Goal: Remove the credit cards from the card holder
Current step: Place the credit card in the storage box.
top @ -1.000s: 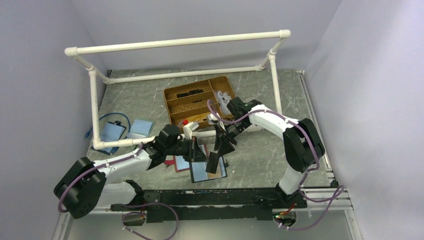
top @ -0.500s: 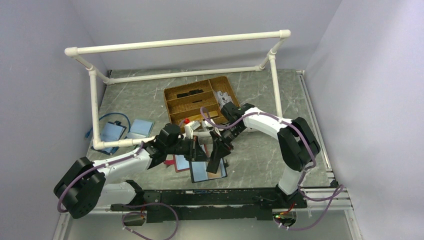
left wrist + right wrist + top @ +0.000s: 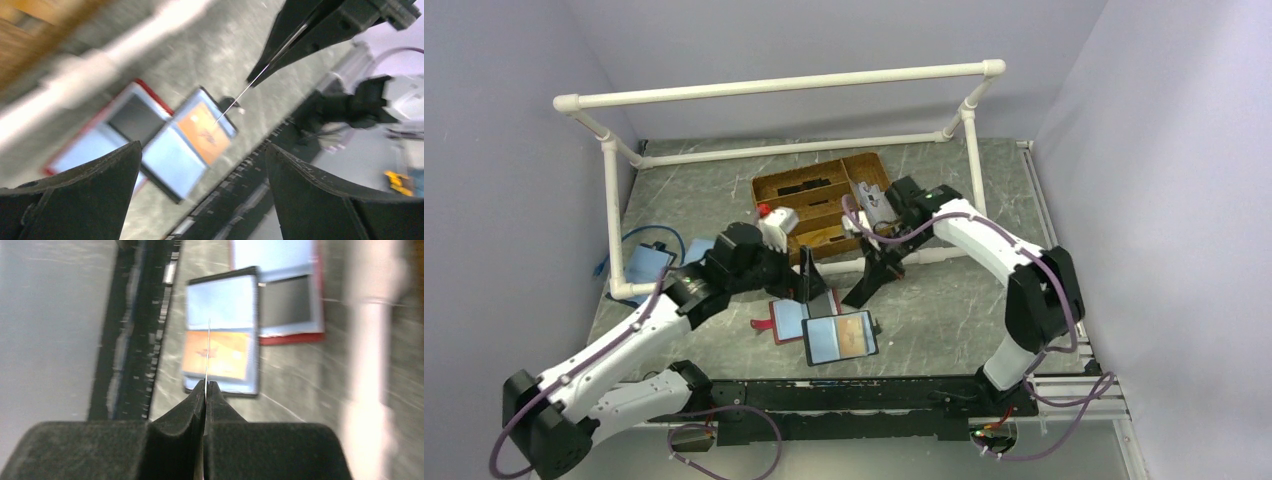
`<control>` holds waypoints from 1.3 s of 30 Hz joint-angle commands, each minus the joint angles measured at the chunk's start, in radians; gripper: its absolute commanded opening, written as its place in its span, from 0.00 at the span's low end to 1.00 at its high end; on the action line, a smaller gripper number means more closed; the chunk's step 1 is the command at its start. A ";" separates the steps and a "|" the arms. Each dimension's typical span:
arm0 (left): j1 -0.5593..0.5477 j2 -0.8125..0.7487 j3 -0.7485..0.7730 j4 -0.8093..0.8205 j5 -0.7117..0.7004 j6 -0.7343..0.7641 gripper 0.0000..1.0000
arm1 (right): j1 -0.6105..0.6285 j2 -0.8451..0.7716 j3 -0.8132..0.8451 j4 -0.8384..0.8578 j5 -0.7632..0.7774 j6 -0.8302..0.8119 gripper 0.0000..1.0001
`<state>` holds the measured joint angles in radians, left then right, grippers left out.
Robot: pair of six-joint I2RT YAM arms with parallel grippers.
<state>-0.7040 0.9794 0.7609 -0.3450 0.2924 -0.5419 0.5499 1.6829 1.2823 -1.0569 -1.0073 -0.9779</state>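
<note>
Card holder (image 3: pixel 856 335) first: it lay open and flat on the table (image 3: pixel 944 300), close to the near edge. Its left half showed light blue and its right half brownish-orange. A red-edged holder (image 3: pixel 776 322), also open, lay touching its left side.

Your right gripper (image 3: pixel 864 288) was pinched tight on a dark card (image 3: pixel 207 347). Both wrist cameras caught that card edge-on, as a thin line running out from between the fingertips. The card pointed down towards the brownish half of the card holder from above. I could not tell whether its lower corner touched anything.

Your left gripper (image 3: pixel 814 285) hung just beyond the two holders with its jaws spread wide and nothing between them. In its own camera, both holders showed through the gap, only slightly blurred.

Behind both grippers you had a white pipe (image 3: pixel 944 255) running across the table. A wooden tray (image 3: pixel 769 190) with several compartments sat beyond it. Some blue flat items (image 3: pixel 649 265) lay well apart at the far left.
</note>
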 commanded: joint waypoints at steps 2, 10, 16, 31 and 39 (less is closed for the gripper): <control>0.014 -0.061 0.195 -0.335 -0.382 0.255 1.00 | -0.051 -0.082 0.212 0.180 0.241 0.099 0.00; 0.019 -0.032 0.195 -0.327 -0.609 0.445 0.99 | -0.044 0.212 0.693 0.292 0.426 0.265 0.00; 0.037 -0.159 0.116 -0.281 -0.607 0.431 1.00 | -0.023 0.481 1.051 0.301 0.486 0.345 0.00; 0.087 -0.223 0.099 -0.259 -0.592 0.441 0.99 | -0.016 0.790 1.216 0.595 0.573 0.686 0.00; 0.112 -0.215 0.097 -0.253 -0.568 0.441 1.00 | -0.013 0.865 1.236 0.622 0.526 0.737 0.00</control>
<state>-0.6037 0.7628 0.8570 -0.6399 -0.2890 -0.1162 0.5320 2.5225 2.4622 -0.5003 -0.4561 -0.2947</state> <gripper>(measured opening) 0.994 0.009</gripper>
